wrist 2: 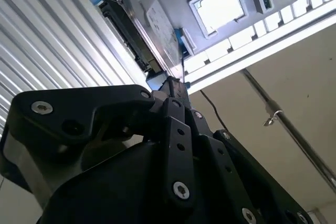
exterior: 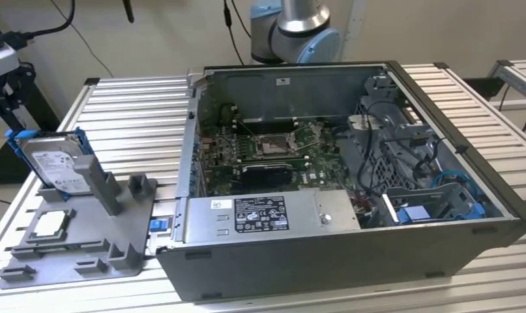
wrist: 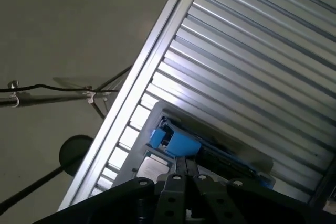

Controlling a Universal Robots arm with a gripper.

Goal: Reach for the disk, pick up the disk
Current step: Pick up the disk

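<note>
Disk [exterior: 54, 166] stands on edge in a slot of the grey stand [exterior: 80, 251] at the exterior view's left. Its white label faces outward and its blue frame runs up both sides. The stand rests on the ribbed metal table [exterior: 132, 111], just beside an open computer case [exterior: 332, 261] in the middle of that view. A small square chip [exterior: 52, 225] lies flat in a recess of the same stand, near the foot of the disk. The gripper [exterior: 10, 112] hangs at the far left edge, just above the disk's upper corner. From here it is not clear whether it touches the frame. A blue and silver joint of the arm [exterior: 293, 26] shows behind the case.

The second wrist view adds the side of things. The disk [wrist 2: 157, 30] is seen edge-on, with the chip [wrist 2: 218, 6] beyond it in the stand. The black links of the gripper [wrist 2: 172, 83] narrow to a tip right at the lower blue corner of the frame.

In the first wrist view the gripper [wrist: 184, 165] has its two fingers lying side by side with no gap showing between them. Their ends are right at a blue corner of the disk [wrist: 176, 141], and contact cannot be judged. This view also takes in the table's edge [wrist: 252, 51], a cable [wrist: 52, 88] and a round dark base [wrist: 73, 153] on the floor.
</note>
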